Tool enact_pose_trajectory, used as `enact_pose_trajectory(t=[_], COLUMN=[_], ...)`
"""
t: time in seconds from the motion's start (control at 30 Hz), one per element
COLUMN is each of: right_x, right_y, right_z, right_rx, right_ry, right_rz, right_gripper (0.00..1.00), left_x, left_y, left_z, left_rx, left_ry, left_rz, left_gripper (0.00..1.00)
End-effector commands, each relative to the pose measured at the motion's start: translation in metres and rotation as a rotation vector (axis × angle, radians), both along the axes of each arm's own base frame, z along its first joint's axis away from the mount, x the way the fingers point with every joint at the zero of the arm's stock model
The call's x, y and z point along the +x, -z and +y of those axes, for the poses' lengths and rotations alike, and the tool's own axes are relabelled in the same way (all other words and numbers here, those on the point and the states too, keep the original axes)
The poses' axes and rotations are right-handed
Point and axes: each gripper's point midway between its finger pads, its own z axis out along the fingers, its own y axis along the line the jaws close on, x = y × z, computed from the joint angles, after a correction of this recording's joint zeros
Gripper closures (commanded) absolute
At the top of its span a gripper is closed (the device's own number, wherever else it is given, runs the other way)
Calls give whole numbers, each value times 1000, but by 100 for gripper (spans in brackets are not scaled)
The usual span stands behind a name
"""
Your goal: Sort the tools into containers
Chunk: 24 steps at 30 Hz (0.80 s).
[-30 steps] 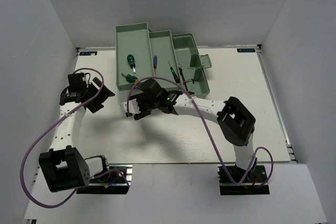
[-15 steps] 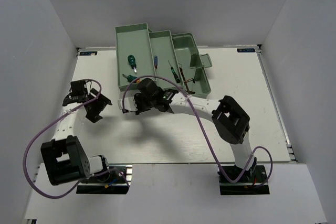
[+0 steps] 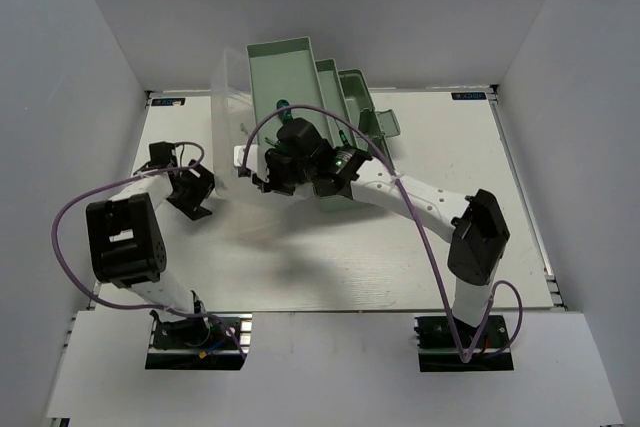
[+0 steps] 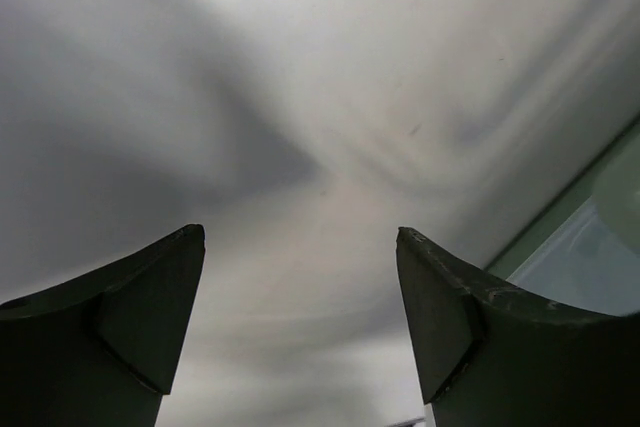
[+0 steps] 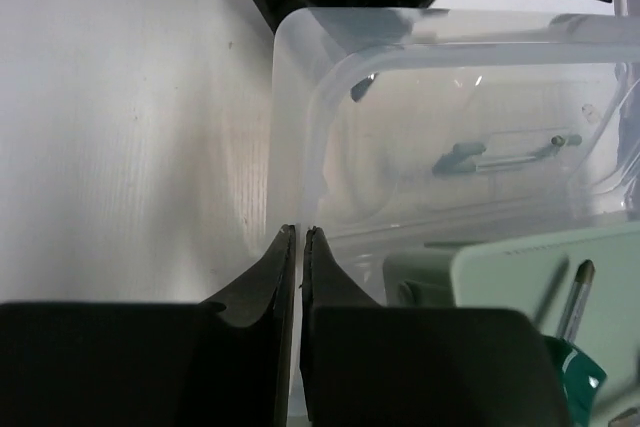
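**Left gripper** [image 3: 190, 190]: it sits low over the table [image 3: 300, 267], just left of the toolbox. The overhead view does not resolve the jaw gap. Its wrist view does: both fingers [image 4: 130, 317] stand wide apart with nothing between them, over a blurred white surface. A sliver of mint edge and clear plastic shows at the right margin.

**Right gripper** [image 3: 258, 169]: it reaches across to the toolbox's near-left corner. From overhead, the wrist body covers the fingertips. The wrist view shows the jaws closed, with the tips against the near corner wall of the translucent lid [image 5: 450, 117]. Whether the rim is pinched between them cannot be told.

**Trays** [image 3: 285, 67]: they are mint-green and stepped, behind and to the right of the right gripper, with the lid standing at their left.

**Green screwdriver** [image 5: 578, 372]: it lies at the tray just right of the closed fingers, its handle cut off by the lower edge. From overhead only a green speck shows. Other tools are covered by the arm or too small to identify.
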Motion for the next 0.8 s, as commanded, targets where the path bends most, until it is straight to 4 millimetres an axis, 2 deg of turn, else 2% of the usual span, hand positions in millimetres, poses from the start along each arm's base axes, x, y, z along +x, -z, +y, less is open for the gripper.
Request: enact_pose_trajectory(t=[0.0,0.1,0.13,0.17,0.2,0.23,0.27,0.33,0.37,0.4,0.43,0.47,0.5,0.53,0.57,0.6,0.63,0.67,0.7,0.73,0.77], right_x=[-24,-30,-31,-37,-40,-39,-41,-37,-34,-29,-24,-21,-22,-17,-14,3,15,62,79,106,136], right_y=[-118,-108,-98,-98,-96,-102,-112,-127,-145,-164,-159,-175,-208,-204,-218,-222,-238,-227,-221,-214,-192], right_z=[14,14,12,13,12,9,4,-10,-21,-32,-39,-54,-69,-74,-88,-99,-108,-137,-150,-178,-208], right_rx=[308,287,257,254,246,256,269,286,315,359,361,414,507,501,520,503,511,440,418,390,380], right_ry=[-97,-121,-120,-143,-153,-144,-144,-100,-61,-13,25,58,85,92,137,241,310,568,658,780,946], right_rz=[-67,-28,-6,8,18,14,-1,-41,-83,-129,-120,-161,-229,-293,-346,-394,-447,-481,-473,-472,-384], right_gripper=[100,100,100,94,75,50,45,43,43,44,49,53,56,60,70,76,84,97,100,100,100], left_x=[35,60,70,74,77,82,84,90,89,91,94,93,95,97,99,100,107,110,117,121,126], left_y=[-17,-33,-41,-43,-49,-50,-56,-66,-65,-68,-72,-72,-76,-79,-87,-90,-102,-109,-126,-130,-140], left_z=[-16,-28,-34,-33,-37,-36,-40,-39,-39,-37,-37,-41,-41,-39,-43,-43,-47,-46,-51,-56,-61], left_rx=[-76,-111,-130,-123,-122,-115,-115,-106,-108,-98,-95,-92,-92,-82,-79,-79,-74,-71,-60,-53,-44], left_ry=[69,132,156,168,178,187,198,207,206,201,202,220,220,216,226,226,238,239,260,271,291], left_rz=[-104,-187,-215,-221,-228,-237,-239,-261,-252,-253,-265,-267,-269,-273,-292,-291,-323,-335,-370,-375,-405], left_gripper=[13,13,13,13,13,13,13,13,13,13,13,13,13,13,13,13,13,13,13,13,13])
